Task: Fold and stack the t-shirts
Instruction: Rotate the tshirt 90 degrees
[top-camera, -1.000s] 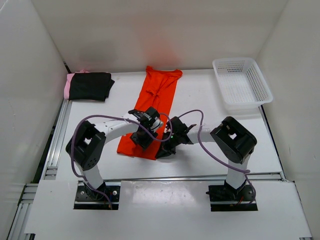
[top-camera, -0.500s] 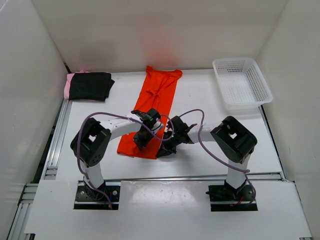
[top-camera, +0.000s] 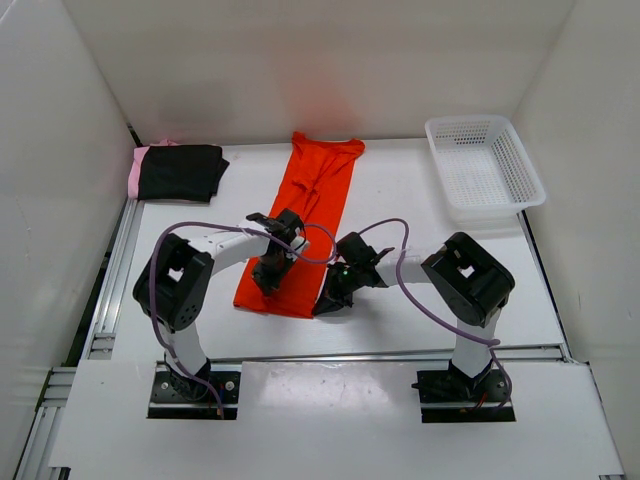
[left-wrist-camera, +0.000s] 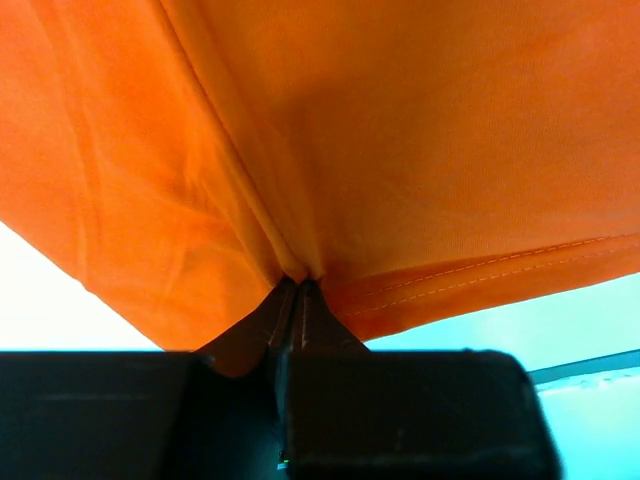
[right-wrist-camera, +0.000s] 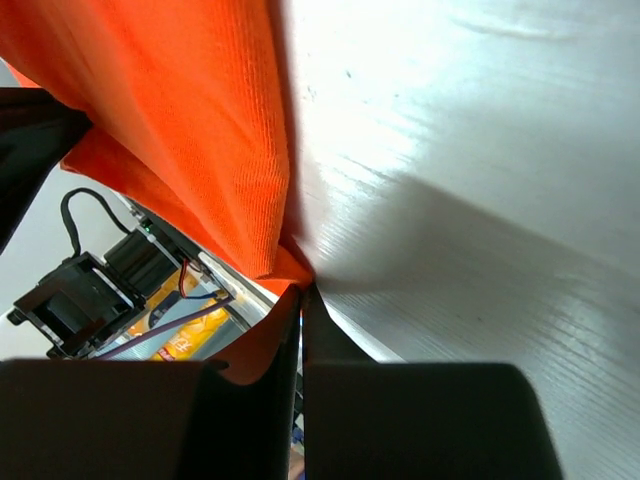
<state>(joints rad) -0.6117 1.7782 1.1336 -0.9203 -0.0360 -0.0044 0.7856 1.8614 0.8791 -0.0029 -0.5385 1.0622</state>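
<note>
The orange-red t-shirt (top-camera: 320, 185) lies on the table as a long narrow strip, collar end at the back. My left gripper (top-camera: 266, 285) is shut on a pinch of its near left part; in the left wrist view the fabric (left-wrist-camera: 400, 150) bunches into the closed left gripper (left-wrist-camera: 300, 280). My right gripper (top-camera: 322, 306) is shut on the near right corner, and the right wrist view shows the cloth (right-wrist-camera: 180, 120) drawn into the closed right gripper (right-wrist-camera: 301, 287). A folded black t-shirt (top-camera: 180, 172) rests on a pink t-shirt (top-camera: 133, 172) at the back left.
A white mesh basket (top-camera: 485, 165) stands at the back right. White walls enclose the table (top-camera: 420, 215) on three sides. Purple cables loop over both arms near the shirt's near end.
My left gripper has shifted left over the shirt's near end and closed on the fabric. My right gripper has closed fully on the near right corner.
</note>
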